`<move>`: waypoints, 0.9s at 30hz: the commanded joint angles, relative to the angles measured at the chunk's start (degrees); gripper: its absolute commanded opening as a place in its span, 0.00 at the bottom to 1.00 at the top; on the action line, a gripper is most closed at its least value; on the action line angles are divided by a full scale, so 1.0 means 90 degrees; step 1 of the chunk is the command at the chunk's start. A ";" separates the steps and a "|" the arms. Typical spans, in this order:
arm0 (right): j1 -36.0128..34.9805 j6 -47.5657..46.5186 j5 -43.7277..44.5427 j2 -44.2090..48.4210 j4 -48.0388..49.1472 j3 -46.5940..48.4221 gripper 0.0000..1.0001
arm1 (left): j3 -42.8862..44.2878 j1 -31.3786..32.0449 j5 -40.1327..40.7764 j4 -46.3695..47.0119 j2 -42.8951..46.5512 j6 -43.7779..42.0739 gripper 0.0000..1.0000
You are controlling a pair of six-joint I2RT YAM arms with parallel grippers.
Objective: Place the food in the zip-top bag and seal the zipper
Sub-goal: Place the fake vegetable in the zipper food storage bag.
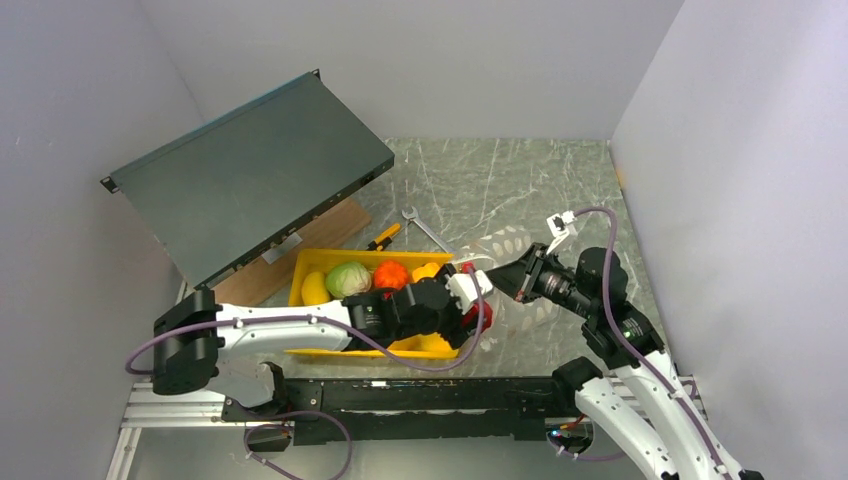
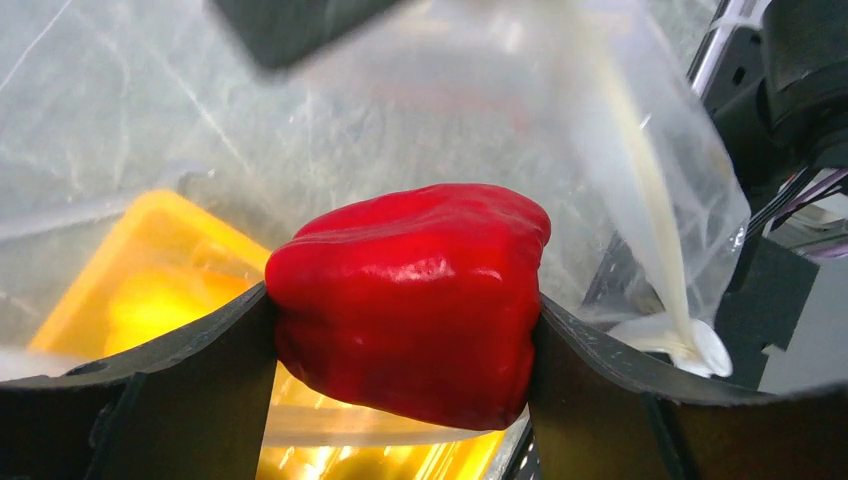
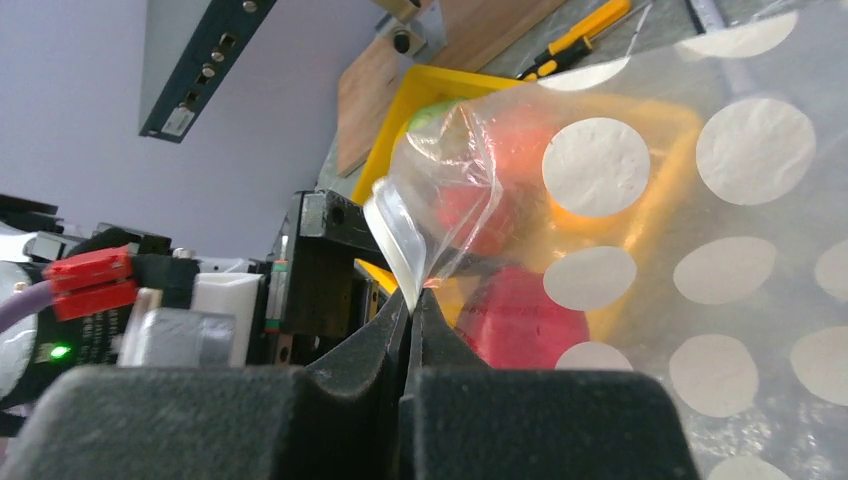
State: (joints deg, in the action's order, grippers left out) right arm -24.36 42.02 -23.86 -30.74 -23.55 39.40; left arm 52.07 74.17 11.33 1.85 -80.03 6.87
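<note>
One red pepper (image 2: 412, 285): left gripper (image 2: 404, 312) | zipper (image 3: 394, 232): right gripper (image 3: 413, 306) (pinched)

1. The red plastic toy pepper (image 2: 410, 300) is glossy and smooth.
2. The fingers (image 2: 170, 400) of the left hand (image 2: 403, 320), at the pepper's nine and three o'clock, are matt black plastic.
3. The clear dotted plastic bag (image 3: 700, 250) is thin, shiny, wrinkled film; its white closure strip (image 3: 392, 235) looks smooth and milky.
4. The yellow rectangular plastic tray (image 1: 310, 265) is smooth with a slight sheen.
5. The grey veined worktop (image 1: 520, 180) looks like smooth stone.
6. At the tray's eleven o'clock, the grey sheet-metal panel (image 1: 250, 165) is matt; at one o'clock, the silver wrench (image 1: 428, 232) is bare metal.
</note>
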 commanded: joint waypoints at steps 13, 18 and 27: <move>-0.0019 -0.0166 -0.0382 -0.0051 0.0334 0.0102 0.00 | 0.1255 0.0176 0.0036 0.0777 -0.0912 0.0251 0.78; -0.0018 -0.0280 -0.0213 0.0069 0.0257 0.0138 0.00 | 0.0827 0.0186 0.0269 0.0859 -0.0530 0.0509 1.00; -0.0013 -0.0577 0.0096 0.0014 0.0112 0.0026 0.00 | 0.0618 0.0186 0.0552 0.0105 0.0304 0.1165 1.00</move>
State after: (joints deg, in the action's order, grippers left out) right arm -24.36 38.68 -24.69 -30.63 -23.62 39.38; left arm 57.19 75.46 13.89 4.78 -81.82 13.17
